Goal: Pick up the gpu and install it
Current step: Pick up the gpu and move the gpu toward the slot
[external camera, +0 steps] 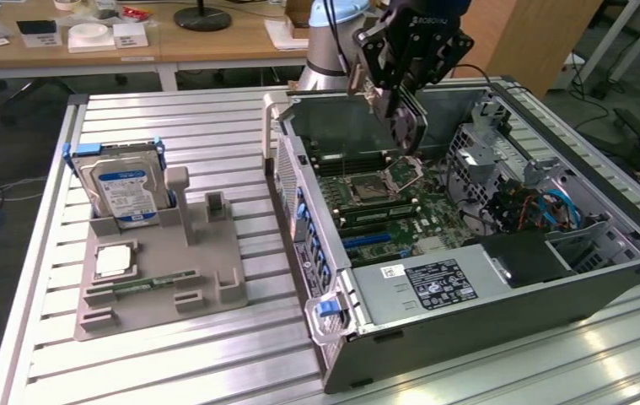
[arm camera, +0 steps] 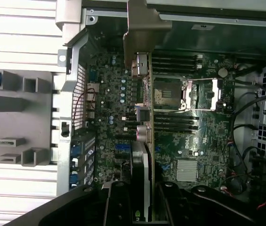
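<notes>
**Exterior view.** The gripper [external camera: 396, 97] is clamped on the gpu [external camera: 406, 133]. The card hangs edge-on above the open top of the computer case [external camera: 500, 295], over the motherboard [external camera: 393, 215] and beside the CPU socket [external camera: 373, 186]. Its lower edge is clear of the board. To the exterior view's left, a grey fixture [external camera: 185, 287] on the slatted table [external camera: 185, 363] holds an upright hard drive [external camera: 126, 192] and a flat memory stick [external camera: 145, 283].

**Wrist view.** The gpu [arm camera: 141, 160] runs edge-on out from between the dark fingers [arm camera: 115, 207] of the gripper [arm camera: 141, 213]. Its silver bracket [arm camera: 140, 28] is at the far end. The motherboard [arm camera: 104, 103] lies beneath it and the CPU socket [arm camera: 168, 94] is just beside it.
</notes>
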Controlling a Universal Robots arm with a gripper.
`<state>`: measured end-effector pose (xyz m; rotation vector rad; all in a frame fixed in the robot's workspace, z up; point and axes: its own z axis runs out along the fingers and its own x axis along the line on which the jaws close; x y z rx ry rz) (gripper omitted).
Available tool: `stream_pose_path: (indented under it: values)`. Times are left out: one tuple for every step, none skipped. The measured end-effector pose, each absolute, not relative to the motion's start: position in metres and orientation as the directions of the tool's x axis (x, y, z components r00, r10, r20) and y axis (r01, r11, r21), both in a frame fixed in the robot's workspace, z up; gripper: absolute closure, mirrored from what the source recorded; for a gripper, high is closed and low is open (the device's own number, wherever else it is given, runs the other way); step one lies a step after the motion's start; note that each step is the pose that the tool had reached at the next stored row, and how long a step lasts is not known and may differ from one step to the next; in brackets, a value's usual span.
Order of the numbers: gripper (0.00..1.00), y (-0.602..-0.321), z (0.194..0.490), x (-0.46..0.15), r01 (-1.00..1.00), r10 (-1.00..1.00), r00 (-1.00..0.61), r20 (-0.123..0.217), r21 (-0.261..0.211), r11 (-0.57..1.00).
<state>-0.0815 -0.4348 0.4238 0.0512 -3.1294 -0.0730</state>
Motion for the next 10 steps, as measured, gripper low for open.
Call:
stream_pose_path:
  values:
    - [0.72,-0.4348,0.4239,-0.0805,-0.032,-0.033,-0.999,0.01,0.047,0.998]
    - [0.72,-0.4348,0.4238,-0.0795,-0.032,-0.033,-0.999,0.01,0.047,0.998]
    - [0.72,-0.4348,0.4238,-0.0785,-0.032,-0.033,-0.999,0.01,0.047,0.998]
    - [0.72,-0.4348,0.4238,-0.0774,-0.033,-0.033,-0.999,0.01,0.047,0.998]
    - [0.72,-0.4348,0.4238,-0.0763,-0.033,-0.033,-0.999,0.01,0.047,0.998]
    - [0.72,-0.4348,0.4238,-0.0753,-0.033,-0.033,-0.999,0.01,0.047,0.998]
    - [0.72,-0.4348,0.4238,-0.0742,-0.033,-0.033,-0.999,0.01,0.047,0.998]
    - [0.72,-0.4348,0.4237,-0.073,-0.033,-0.033,-0.999,0.01,0.047,0.998]
    - [0.72,-0.4348,0.4237,-0.0719,-0.033,-0.034,-0.999,0.01,0.047,0.998]
    - [0.72,-0.4348,0.4237,-0.0708,-0.033,-0.034,-0.999,0.01,0.047,0.998]
